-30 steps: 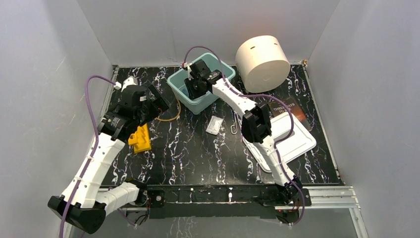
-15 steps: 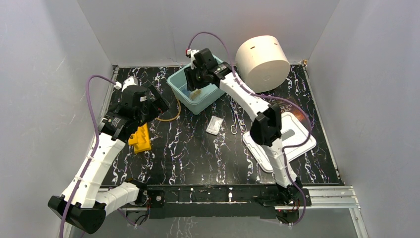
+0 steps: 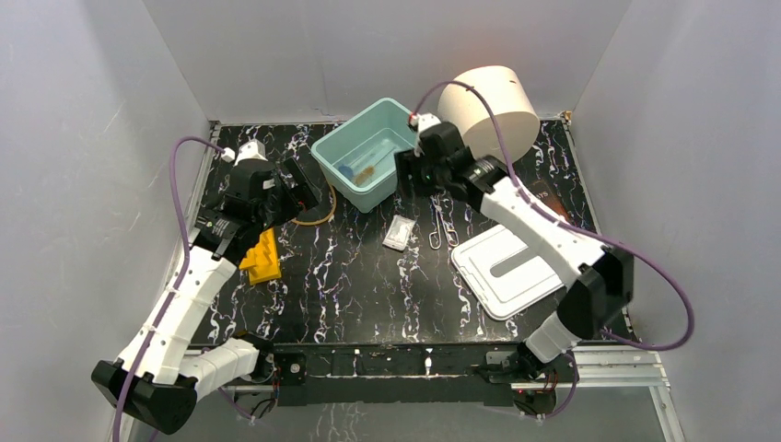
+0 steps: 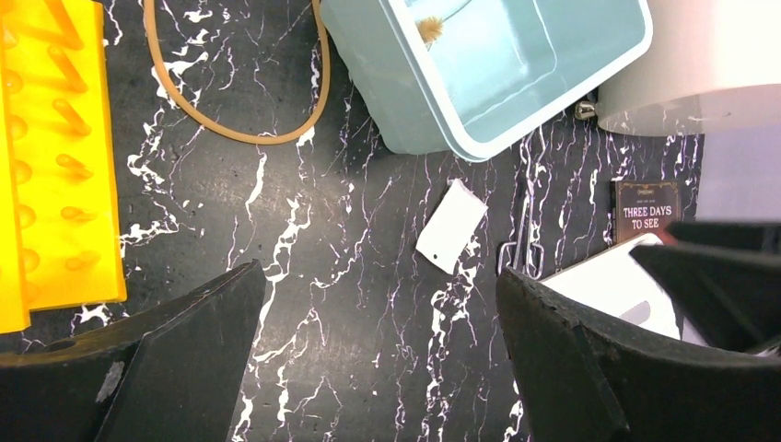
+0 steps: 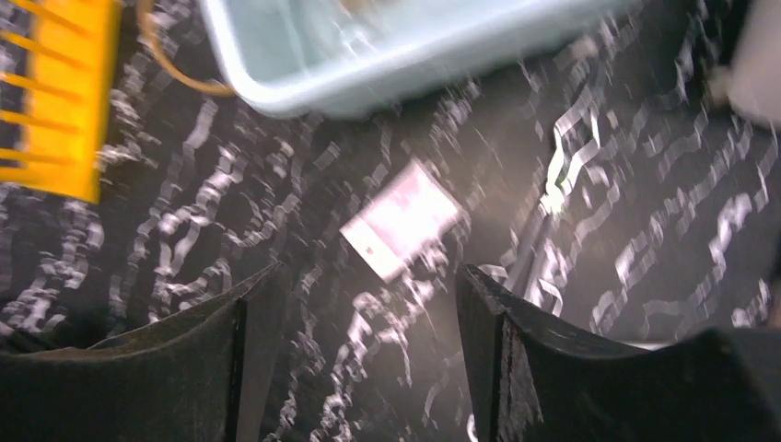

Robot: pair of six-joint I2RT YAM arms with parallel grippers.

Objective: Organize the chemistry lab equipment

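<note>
Nearest the arm bases, at 4 o'clock on the worktop (image 3: 368, 295), lay a flat white lid (image 3: 512, 269); it held nothing. At 9 o'clock stood a yellow rack (image 3: 262, 258), its pegs bare. Near the middle lay the clear packet (image 3: 398, 232), with a thin metal tool (image 3: 440, 230) just beside it at its 3 o'clock, the two apart. The left fingers (image 3: 302, 187) were spread wide and empty above the amber tubing (image 3: 318, 217), which curled on the worktop at the 8 o'clock corner of the teal bin (image 3: 333, 166). The right fingers (image 3: 406, 171) were also parted and empty, hanging beside the bin's 4 o'clock side.

The bin at 12 o'clock held a brush (image 3: 365, 170) and, next to it, what looked like a blue-capped tube (image 3: 344, 169). The left wrist view showed the brush's tan bristles inside the bin, but not the tube. The right wrist view was blurred, and the bin's contents could not be made out there. A dark book (image 3: 545, 196) lay at 2 o'clock, and a cream cylinder (image 3: 488, 103) lay on its side farthest back.
</note>
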